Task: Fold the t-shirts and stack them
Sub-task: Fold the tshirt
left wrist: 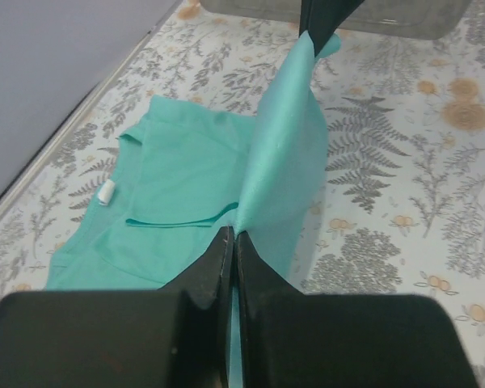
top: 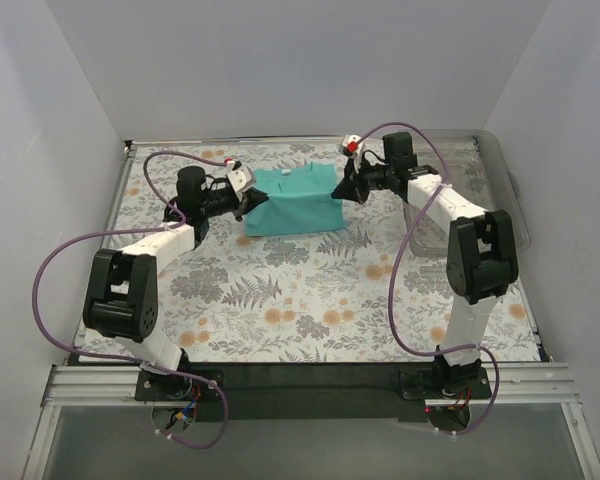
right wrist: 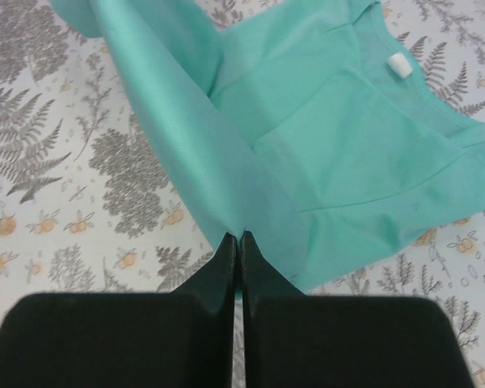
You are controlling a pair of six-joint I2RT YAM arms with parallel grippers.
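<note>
Near half of the table (top: pixel 310 300) lies open; t-shirt (top: pixel 295 205) and clear bin (top: pixel 505 185) occupy the far side.

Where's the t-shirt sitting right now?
In the top view the t-shirt lies at the far middle of the table, between the left gripper and the right gripper, each shut on one end of its lifted edge.

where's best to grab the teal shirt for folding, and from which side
The two ends of one edge, one from each side: the t-shirt is limp and wide, so a single pinch would let it sag. The left gripper and right gripper pinch it so now, the edge stretched between them.
</note>
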